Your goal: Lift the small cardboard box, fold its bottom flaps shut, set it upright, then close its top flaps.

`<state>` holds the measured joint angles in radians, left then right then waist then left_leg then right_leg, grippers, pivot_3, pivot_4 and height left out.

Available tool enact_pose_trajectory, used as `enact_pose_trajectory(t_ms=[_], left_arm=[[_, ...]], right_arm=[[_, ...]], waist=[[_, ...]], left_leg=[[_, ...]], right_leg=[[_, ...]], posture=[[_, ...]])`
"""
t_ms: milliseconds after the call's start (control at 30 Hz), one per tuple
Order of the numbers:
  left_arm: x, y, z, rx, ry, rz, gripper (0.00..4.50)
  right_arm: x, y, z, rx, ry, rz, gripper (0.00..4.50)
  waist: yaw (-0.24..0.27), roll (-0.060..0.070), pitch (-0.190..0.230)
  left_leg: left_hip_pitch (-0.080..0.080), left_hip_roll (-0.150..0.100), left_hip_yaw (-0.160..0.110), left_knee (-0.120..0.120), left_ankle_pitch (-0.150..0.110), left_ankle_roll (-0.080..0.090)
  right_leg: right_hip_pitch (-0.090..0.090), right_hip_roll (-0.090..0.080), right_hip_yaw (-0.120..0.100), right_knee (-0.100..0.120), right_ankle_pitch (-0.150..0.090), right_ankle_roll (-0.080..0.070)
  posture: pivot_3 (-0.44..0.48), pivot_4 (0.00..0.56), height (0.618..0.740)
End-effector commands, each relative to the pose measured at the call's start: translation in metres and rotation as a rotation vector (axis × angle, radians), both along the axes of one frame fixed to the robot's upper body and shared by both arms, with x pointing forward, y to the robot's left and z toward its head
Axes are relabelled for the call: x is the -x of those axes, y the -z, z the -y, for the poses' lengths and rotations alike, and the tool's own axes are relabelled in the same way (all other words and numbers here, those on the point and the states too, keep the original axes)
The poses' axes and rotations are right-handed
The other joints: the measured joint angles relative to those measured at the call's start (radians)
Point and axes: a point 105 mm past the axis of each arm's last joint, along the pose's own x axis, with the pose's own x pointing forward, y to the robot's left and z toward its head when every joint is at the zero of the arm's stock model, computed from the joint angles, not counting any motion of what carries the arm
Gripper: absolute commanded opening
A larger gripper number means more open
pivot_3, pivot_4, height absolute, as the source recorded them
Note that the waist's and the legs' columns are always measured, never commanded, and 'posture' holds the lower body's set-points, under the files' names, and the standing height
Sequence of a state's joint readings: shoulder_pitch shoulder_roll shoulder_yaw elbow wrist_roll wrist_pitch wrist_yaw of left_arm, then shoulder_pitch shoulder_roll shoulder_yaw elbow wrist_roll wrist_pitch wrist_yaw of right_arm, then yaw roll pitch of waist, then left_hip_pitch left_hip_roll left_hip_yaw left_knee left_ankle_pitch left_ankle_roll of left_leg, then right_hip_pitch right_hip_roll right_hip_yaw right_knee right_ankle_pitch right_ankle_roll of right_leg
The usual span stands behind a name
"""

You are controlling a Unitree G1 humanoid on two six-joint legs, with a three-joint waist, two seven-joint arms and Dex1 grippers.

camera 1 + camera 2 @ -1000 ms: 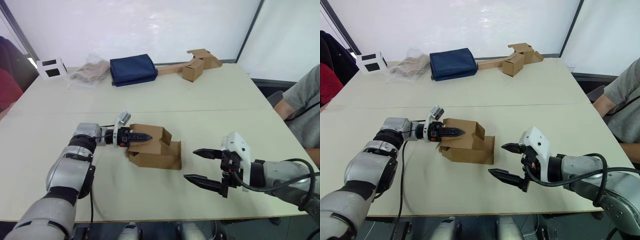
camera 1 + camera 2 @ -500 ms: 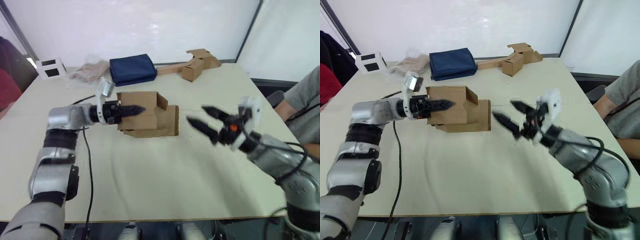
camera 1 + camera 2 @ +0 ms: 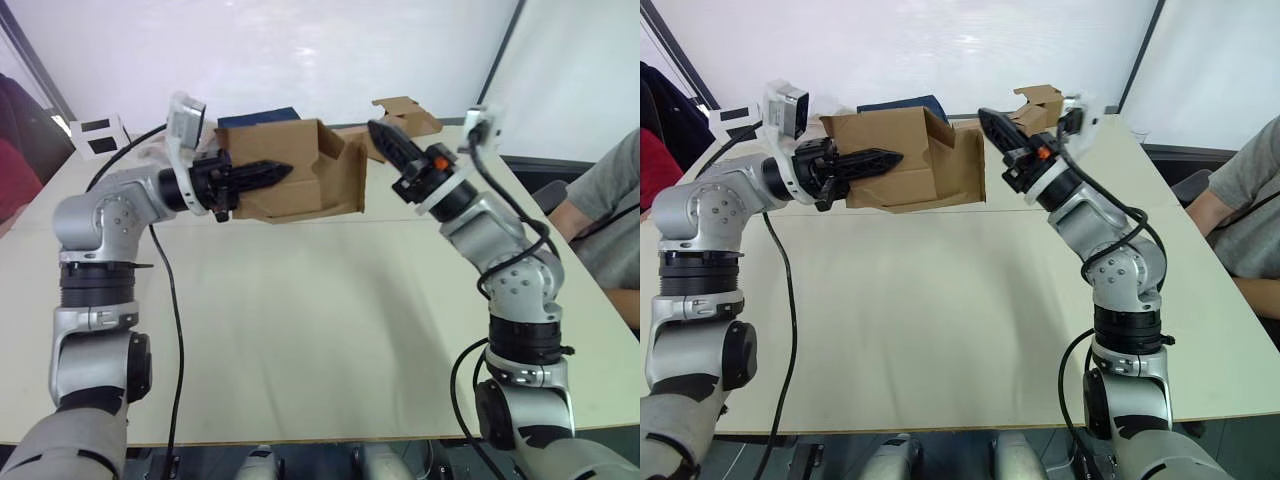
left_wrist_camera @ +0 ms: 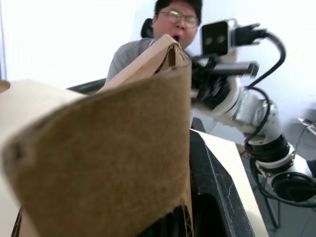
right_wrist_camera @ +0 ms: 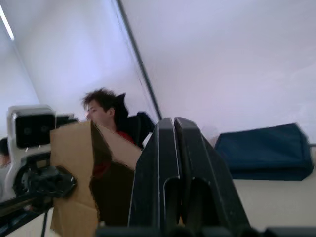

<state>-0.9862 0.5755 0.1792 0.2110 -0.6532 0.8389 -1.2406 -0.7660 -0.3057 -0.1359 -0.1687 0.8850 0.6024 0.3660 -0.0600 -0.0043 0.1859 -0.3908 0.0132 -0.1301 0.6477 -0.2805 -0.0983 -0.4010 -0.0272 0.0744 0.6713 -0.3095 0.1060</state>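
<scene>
Aloft, left hand (image 3: 262, 174) grips small cardboard box (image 3: 300, 185).

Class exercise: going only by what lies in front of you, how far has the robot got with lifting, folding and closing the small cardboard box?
Done: the small cardboard box is off the table, held up by the left tool, shut on one wall. In hand: the right tool, fingers together, is at the box's open right end, where flaps stick out unfolded. Left: folding the bottom flaps, standing it upright, closing the top.
</scene>
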Motion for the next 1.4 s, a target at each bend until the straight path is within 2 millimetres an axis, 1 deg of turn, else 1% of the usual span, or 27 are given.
enact_pose_trajectory(t_ms=[33,200,400,533,767,1033,1133,1233,1300,1400], left_arm=[[0.008,-0.010,0.000,0.008,0.014,0.058,0.00],[0.011,-0.008,0.002,0.000,0.032,0.054,0.00],[0.013,0.000,0.009,-0.024,0.062,0.041,0.00],[0.017,0.001,0.015,-0.019,0.109,0.028,0.00],[0.022,0.002,0.020,-0.034,0.160,0.015,0.00],[0.019,0.002,0.019,-0.045,0.137,0.022,0.00],[0.017,0.001,0.018,-0.044,0.112,0.036,0.00],[0.018,-0.003,0.017,-0.044,0.102,0.051,0.00],[0.021,-0.006,0.020,-0.055,0.107,0.080,0.00],[0.024,-0.010,0.025,-0.054,0.113,0.105,0.00]], right_arm=[[0.009,-0.006,-0.012,0.029,-0.044,0.061,0.03],[0.017,-0.001,-0.024,0.077,-0.098,0.073,0.03],[0.028,0.004,-0.037,0.146,-0.169,0.091,0.03],[0.029,0.007,-0.043,0.146,-0.180,0.083,0.03],[0.029,0.015,-0.049,0.153,-0.193,0.075,0.03],[0.034,0.009,-0.048,0.145,-0.190,0.087,0.03],[0.039,0.007,-0.042,0.153,-0.185,0.095,0.03],[0.041,0.006,-0.026,0.213,-0.112,0.109,0.03],[0.043,0.001,-0.016,0.231,-0.066,0.109,0.03],[0.053,-0.008,0.003,0.181,-0.043,0.105,0.03]], waist=[[-0.008,0.000,0.000],[-0.012,0.000,0.000],[-0.011,0.000,0.000],[-0.011,0.000,0.000],[-0.012,0.000,0.000],[-0.011,0.000,0.000],[-0.010,0.000,0.000],[-0.008,0.000,0.000],[-0.009,0.000,0.000],[-0.009,0.000,0.000]], left_leg=[[0.000,0.000,0.000,0.000,0.000,0.000],[0.000,0.000,0.000,0.000,0.000,-0.001],[0.000,0.000,0.000,0.000,0.000,-0.001],[0.000,0.000,0.000,0.000,0.000,0.000],[0.000,0.000,0.000,0.000,0.000,0.000],[0.000,0.000,0.000,0.000,0.000,0.000],[0.000,0.000,0.000,0.000,0.000,0.000],[0.000,0.000,0.000,0.000,0.000,0.000],[-0.001,0.000,0.000,0.000,0.000,0.001],[-0.001,0.000,0.000,0.000,-0.001,0.002]], right_leg=[[0.000,0.000,0.000,0.000,0.000,0.000],[-0.001,0.000,0.000,0.000,0.000,0.000],[-0.001,0.000,0.000,0.000,0.000,0.000],[-0.001,0.000,0.000,0.000,0.000,0.000],[-0.001,0.000,0.000,0.000,0.000,0.000],[-0.001,0.000,0.000,0.000,0.000,0.000],[-0.001,0.000,0.000,0.000,0.000,0.000],[-0.001,0.000,0.000,0.000,0.000,0.000],[-0.001,-0.001,0.000,0.000,0.000,0.000],[-0.001,0.000,0.000,0.000,0.000,0.000]], posture=[[0.000,0.150,0.740],[0.000,0.150,0.740],[0.000,0.150,0.740],[0.000,0.150,0.740],[0.000,0.150,0.740],[0.000,0.150,0.740],[0.000,0.150,0.740],[0.000,0.150,0.740],[0.000,0.150,0.740],[0.000,0.150,0.740]])
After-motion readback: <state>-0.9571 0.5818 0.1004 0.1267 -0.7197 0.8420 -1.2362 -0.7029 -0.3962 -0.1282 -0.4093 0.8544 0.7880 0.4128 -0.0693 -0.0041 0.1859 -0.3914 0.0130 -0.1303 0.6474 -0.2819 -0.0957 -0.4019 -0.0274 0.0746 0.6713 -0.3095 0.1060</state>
